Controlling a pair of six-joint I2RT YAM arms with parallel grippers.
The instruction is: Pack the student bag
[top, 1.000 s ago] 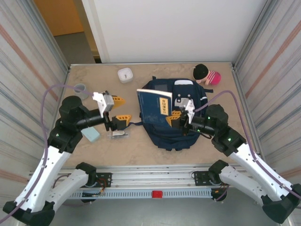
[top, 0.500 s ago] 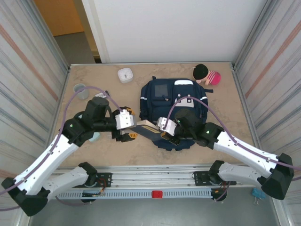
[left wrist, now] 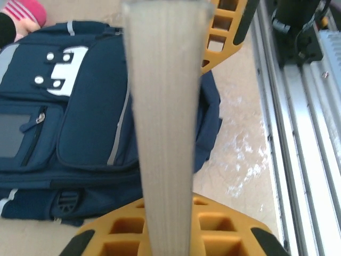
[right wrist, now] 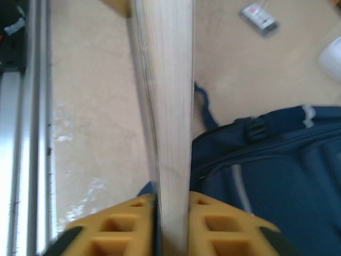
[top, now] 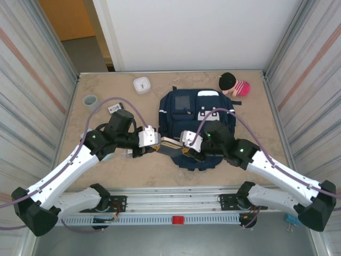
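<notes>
The student bag (top: 198, 109), navy with white stripes, lies flat mid-table with its front pocket up; it also shows in the left wrist view (left wrist: 80, 106) and the right wrist view (right wrist: 266, 176). A navy book (top: 169, 143) is held low over the bag's near-left corner, its pale page edge toward both wrist cameras (left wrist: 162, 128) (right wrist: 168, 106). My left gripper (top: 155, 143) (left wrist: 169, 218) is shut on the book's left end. The right gripper (top: 185, 147) (right wrist: 172, 213) is opening around its right end, yellow fingers (right wrist: 221, 224) at both covers.
A white box (top: 141, 84) and a grey cup (top: 90, 100) stand at the back left. A small card (top: 113, 109) (right wrist: 258, 17) lies by the left arm. A black-and-pink toy (top: 234, 84) sits at the back right. The metal rail (left wrist: 298, 133) runs along the near edge.
The book was upright over the bag in the right gripper alone, with the left gripper open. It has come down low and leftward, and the left gripper has shut on its other end.
</notes>
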